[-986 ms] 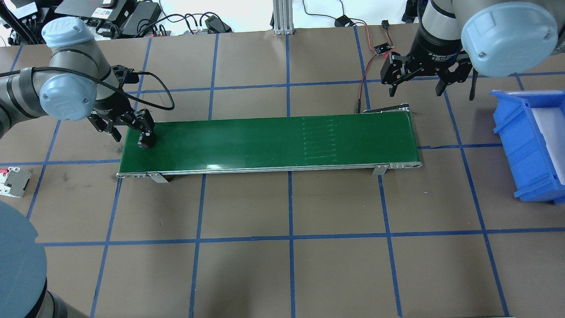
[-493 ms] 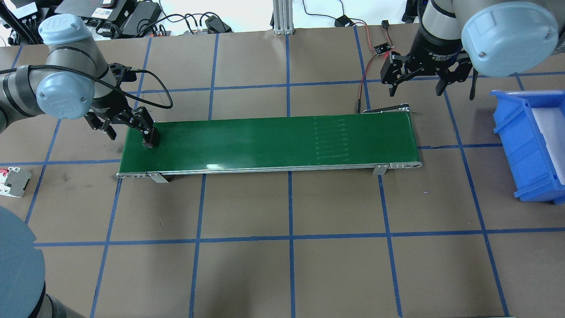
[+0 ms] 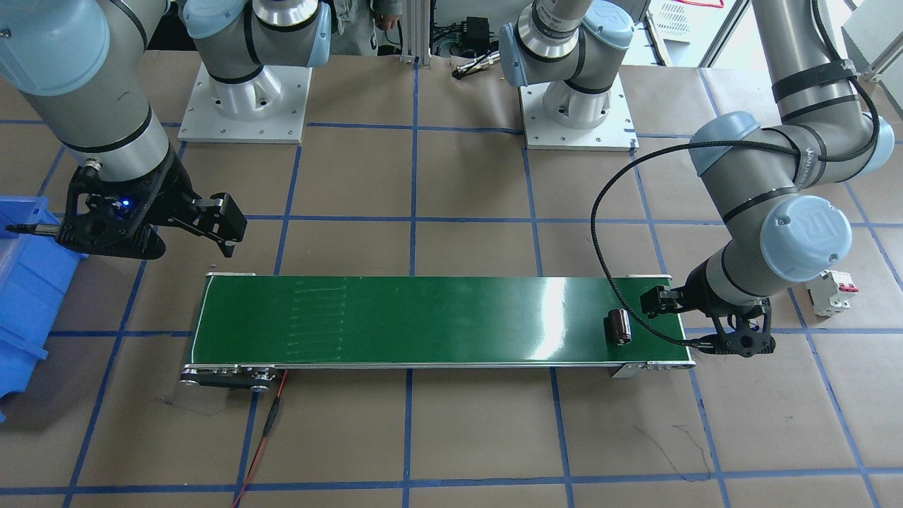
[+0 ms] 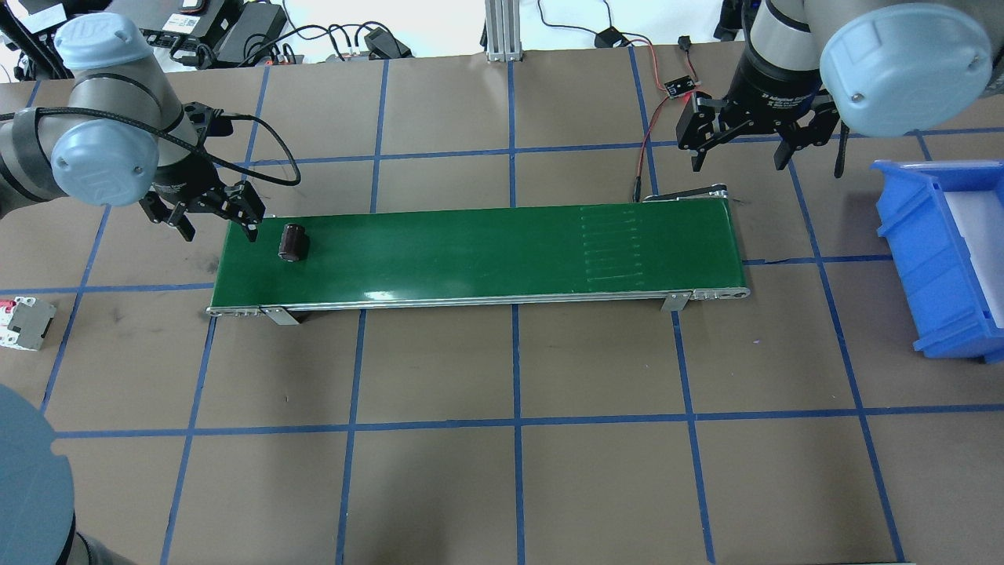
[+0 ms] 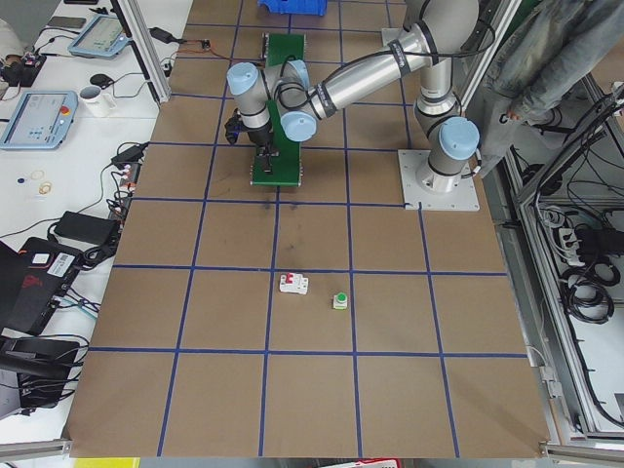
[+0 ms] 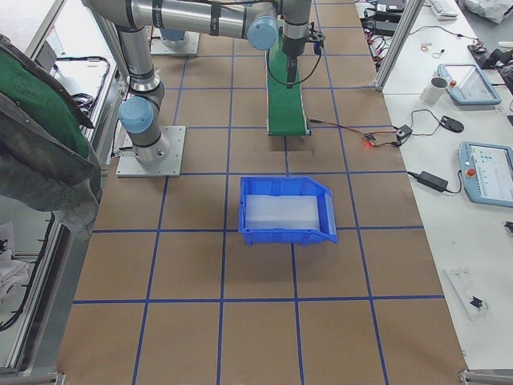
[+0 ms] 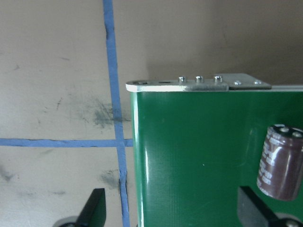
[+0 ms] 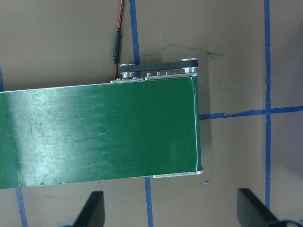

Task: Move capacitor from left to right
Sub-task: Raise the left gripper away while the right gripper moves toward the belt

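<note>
Lying on green belt (image 4: 471,251) near its left end: capacitor (image 4: 292,242), dark cylinder, seemingly on its side, end studs visible in left wrist view. Left pincer (image 4: 220,231) spread, empty, at belt's left end, just beside capacitor, not touching. Right pincer (image 4: 740,161) spread, empty, high above belt's right end. Blue bin (image 4: 910,235) further right. White breaker (image 4: 23,322) on table, well left of belt.
</note>
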